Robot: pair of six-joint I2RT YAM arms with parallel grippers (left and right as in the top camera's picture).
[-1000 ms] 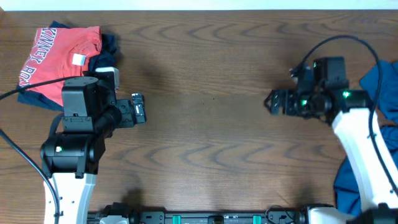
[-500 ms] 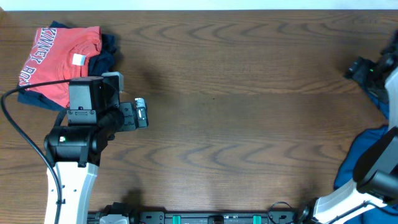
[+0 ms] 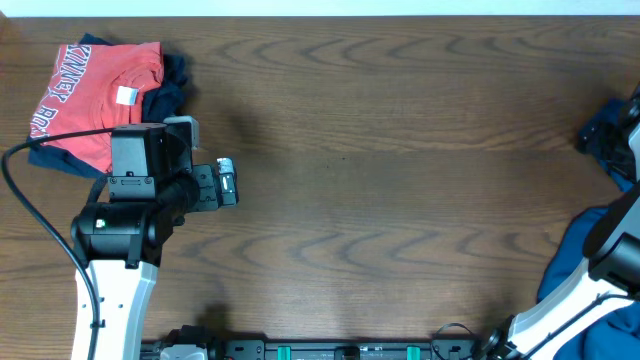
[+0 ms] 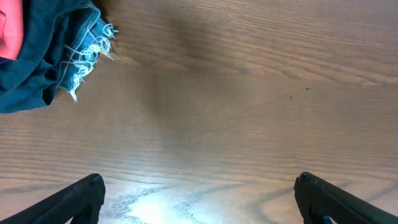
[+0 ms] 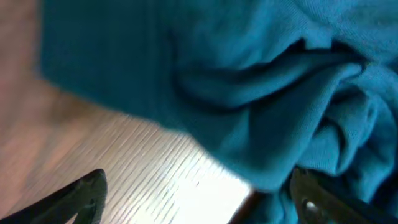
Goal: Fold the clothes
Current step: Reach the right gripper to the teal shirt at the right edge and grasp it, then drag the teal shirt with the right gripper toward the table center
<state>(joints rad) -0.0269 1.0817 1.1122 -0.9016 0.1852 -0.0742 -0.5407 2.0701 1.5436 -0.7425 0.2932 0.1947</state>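
The right gripper [image 3: 597, 135] is being swung out to the 3 o'clock edge of the table [image 3: 380, 200]. A second ago it was being held near the centre-right, and over the last half second only a small further shift outward is being made. Its jaws are still apart but starting to close, with the blue garment coming between them. In the right wrist view the crumpled blue garment [image 5: 249, 81] is being brought close beneath them, filling the frame from 12 to 4 o'clock. More of the blue garment is being shown at 4 o'clock of the overhead view, partly off the table.

The left gripper [image 3: 226, 183] is being held at 9 o'clock, unmoved over the last half second. Its jaws are also apart, over bare wood, with the frayed dark denim [image 4: 50, 56] at 10 o'clock of its wrist view. The folded red shirt [image 3: 95, 85] is being left at 10 o'clock of the overhead view, lying against the dark denim.

Judged from this, the red shirt is being treated as finished and the blue garment is being reached for next. No grasp is completed yet.
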